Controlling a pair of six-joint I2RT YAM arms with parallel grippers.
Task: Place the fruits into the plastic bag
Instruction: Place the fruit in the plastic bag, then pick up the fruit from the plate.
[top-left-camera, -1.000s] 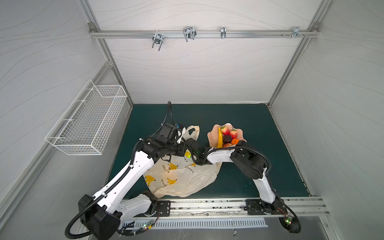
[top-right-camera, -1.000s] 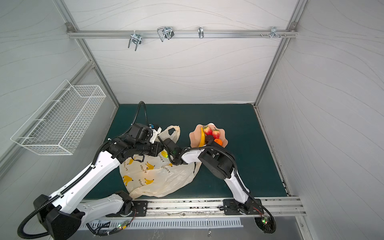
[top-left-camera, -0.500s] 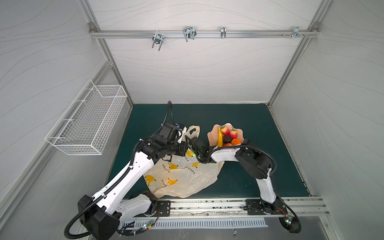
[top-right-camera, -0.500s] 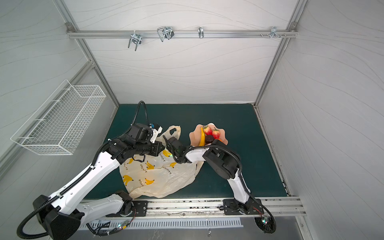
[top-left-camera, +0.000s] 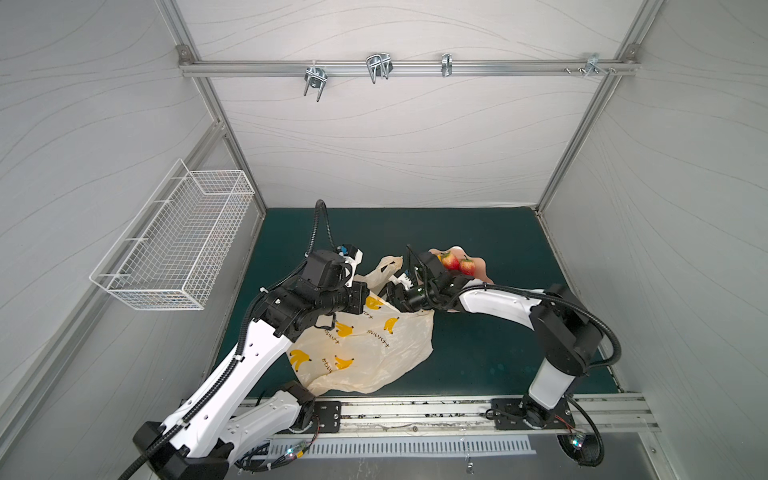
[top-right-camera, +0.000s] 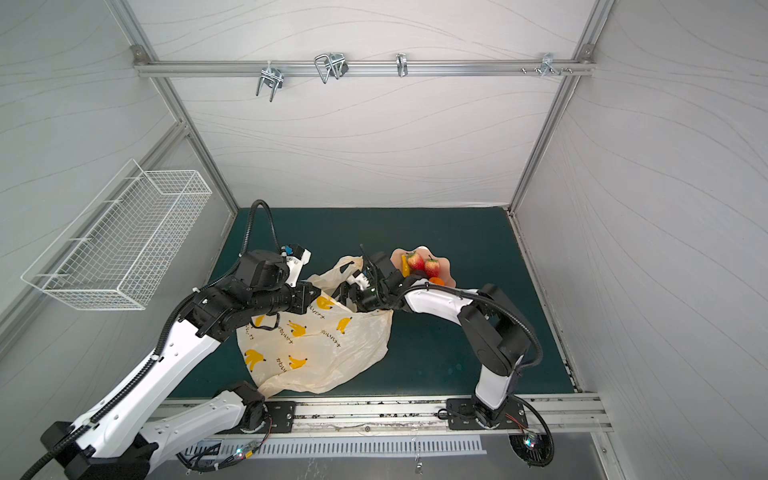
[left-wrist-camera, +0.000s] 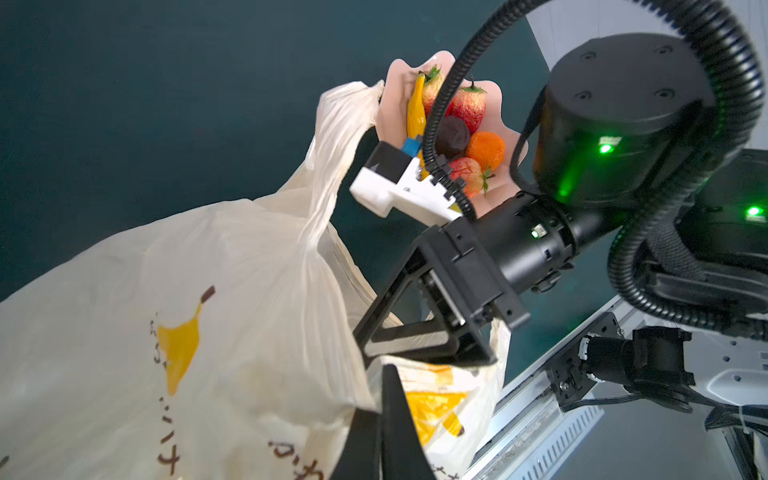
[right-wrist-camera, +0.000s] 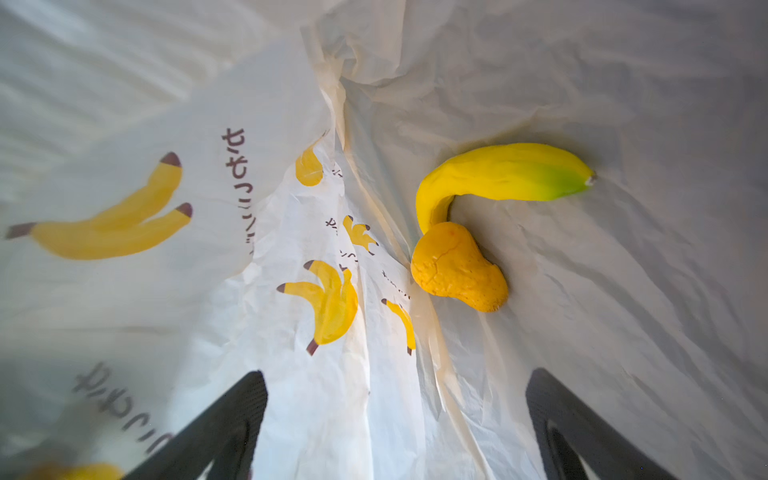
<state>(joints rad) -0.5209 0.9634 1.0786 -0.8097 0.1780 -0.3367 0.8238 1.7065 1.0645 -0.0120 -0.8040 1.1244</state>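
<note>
- Release step: the right tool (right-wrist-camera: 392, 378) sits inside the plastic bag (top-left-camera: 365, 345), fingers wide apart and empty. The banana (right-wrist-camera: 498, 174) and lemon-like fruit (right-wrist-camera: 457, 266) lie just ahead of it.
- The bag's rim is clamped in the left tool (left-wrist-camera: 384, 415), which holds the mouth up.
- Next, probably: back out without snagging, then fetch the strawberries (left-wrist-camera: 469, 106) from the pink dish (left-wrist-camera: 399, 70) behind the right tool.
- A second ago the right tool was narrower and slightly deeper in the bag.
</note>
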